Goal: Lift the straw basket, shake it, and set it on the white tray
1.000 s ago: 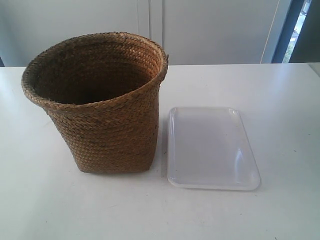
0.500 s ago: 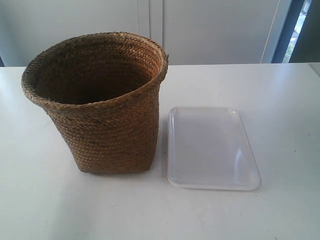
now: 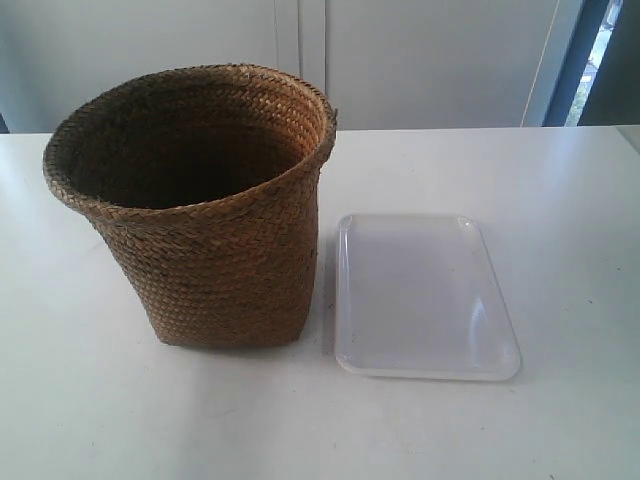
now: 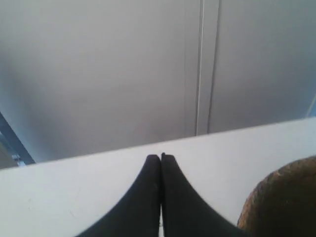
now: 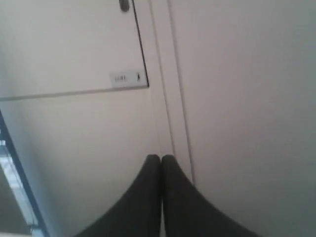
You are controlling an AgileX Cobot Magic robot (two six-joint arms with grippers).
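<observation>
**Bench** [image 3: 100, 420]: carries both items below.

**Straw basket** [image 3: 215, 260]: stands upright on the bench, mouth up, at the exterior view's left.

**Tray** [image 3: 425, 300]: lies flat on the bench just beside the basket, at its right in the exterior view. A narrow gap separates it from the basket's base. Its near edge sits slightly nearer the camera than that base.

**Wall panels** [image 3: 430, 60]: stand behind the bench's far edge.

A white worktop [image 3: 560, 180] spreads under soft, even light. Behind it stands a pale wall of flat panels [image 3: 430, 60] split by thin vertical seams [image 3: 300, 40]. At the far right, a dark window frame [image 3: 570, 60] borders a bright strip of daylight [image 3: 605, 40]. One panel carries a small label [image 5: 128, 78].
</observation>
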